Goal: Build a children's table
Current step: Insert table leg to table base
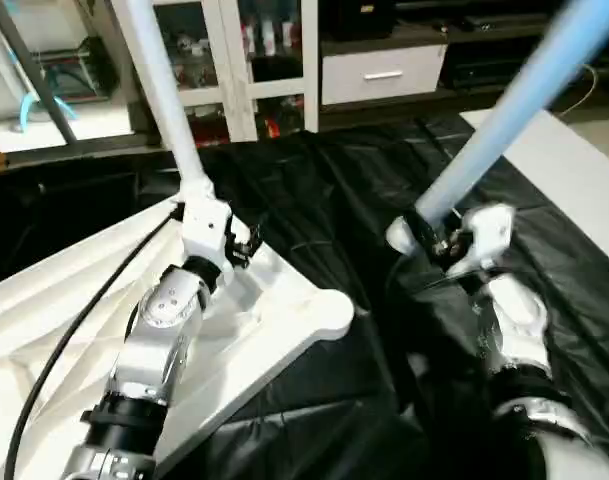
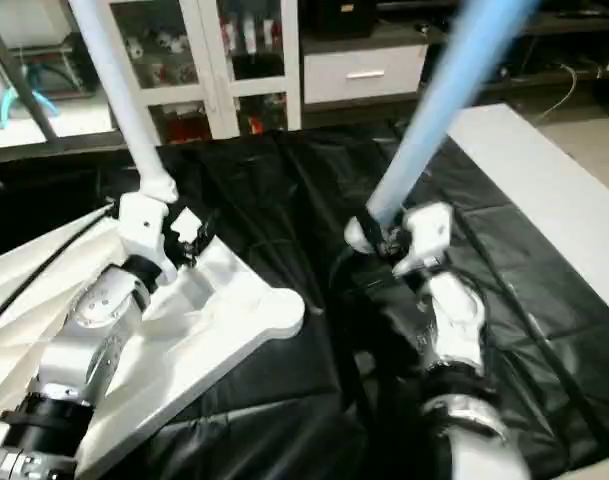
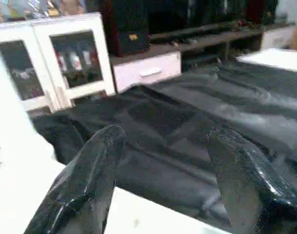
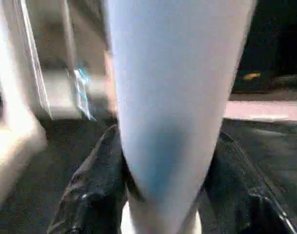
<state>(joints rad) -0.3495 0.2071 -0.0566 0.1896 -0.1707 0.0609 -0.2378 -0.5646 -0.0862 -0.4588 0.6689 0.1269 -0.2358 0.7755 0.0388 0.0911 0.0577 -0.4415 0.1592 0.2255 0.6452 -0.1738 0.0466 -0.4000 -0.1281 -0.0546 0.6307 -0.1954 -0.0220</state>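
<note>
The children's table top (image 1: 284, 310) lies upside down on the left, ribbed underside up, with a free round corner socket (image 1: 329, 312) pointing toward the middle. One white leg (image 1: 164, 90) stands in the far corner and leans slightly. My left gripper (image 1: 241, 243) hovers over the top just beside that leg's base. Its black fingers (image 3: 85, 185) are open with nothing between them. My right gripper (image 1: 439, 238) is shut on the lower end of a second leg (image 1: 514, 110), which slants up to the right above the cloth. This leg (image 4: 172, 97) sits between the right fingers (image 4: 89, 195).
Black cloth (image 1: 324, 200) covers the floor under everything. A white flat board (image 1: 574, 190) lies at the right. A white glass-door cabinet (image 1: 234, 60) and a drawer unit (image 1: 384, 75) stand at the back. A black cable (image 1: 84, 310) runs along my left arm.
</note>
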